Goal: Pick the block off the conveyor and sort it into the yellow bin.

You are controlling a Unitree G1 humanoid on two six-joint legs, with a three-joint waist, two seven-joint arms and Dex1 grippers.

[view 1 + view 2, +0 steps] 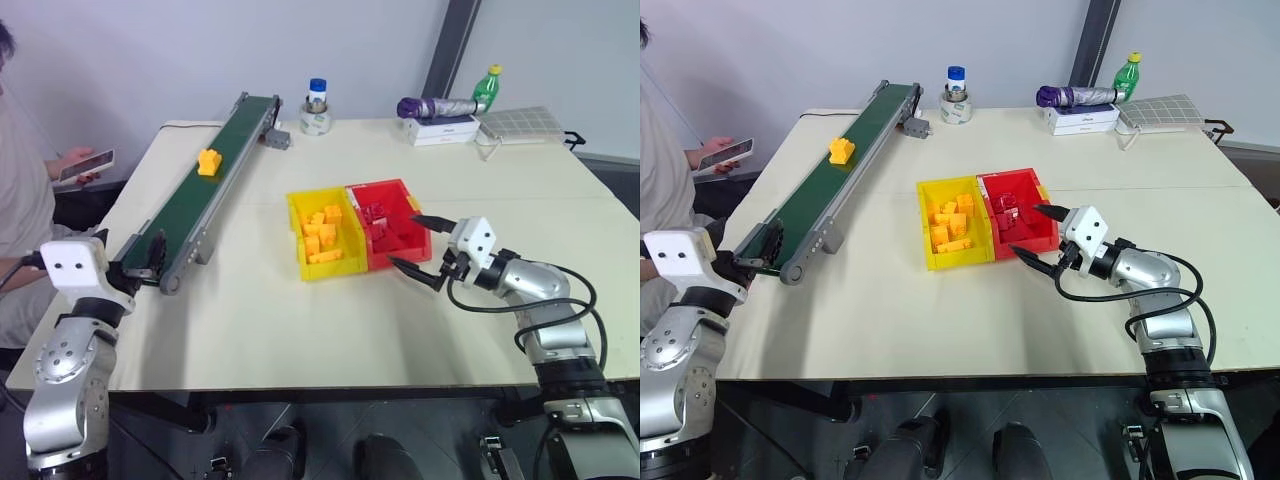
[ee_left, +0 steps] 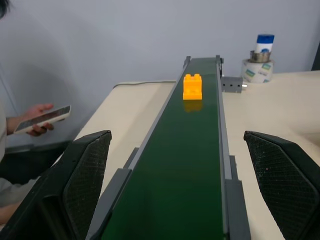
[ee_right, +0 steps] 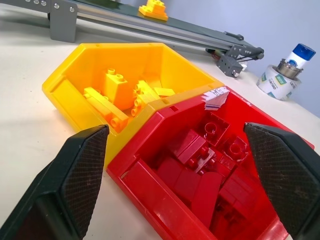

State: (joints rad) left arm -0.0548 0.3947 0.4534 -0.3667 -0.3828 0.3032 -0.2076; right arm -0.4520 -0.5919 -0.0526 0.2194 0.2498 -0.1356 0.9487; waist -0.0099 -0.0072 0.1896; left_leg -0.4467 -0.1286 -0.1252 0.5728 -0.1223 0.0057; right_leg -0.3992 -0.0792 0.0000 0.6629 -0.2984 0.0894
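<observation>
Jaws of both the left gripper [image 1: 140, 262] and right gripper [image 1: 418, 250] spread, empty. Block [image 1: 208, 162] rides the conveyor [image 1: 190, 205], unpicked; yellow bin [image 1: 296, 240] awaits; whole sort remains

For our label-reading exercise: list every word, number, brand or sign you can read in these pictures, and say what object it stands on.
No text can be read.
Tape roll: blue-green print, too blurred.
White label on the red bin: marks too small.
Green bottle: label unreadable.
White box: no legible print.
Phone in a person's hand: screen unreadable.
</observation>
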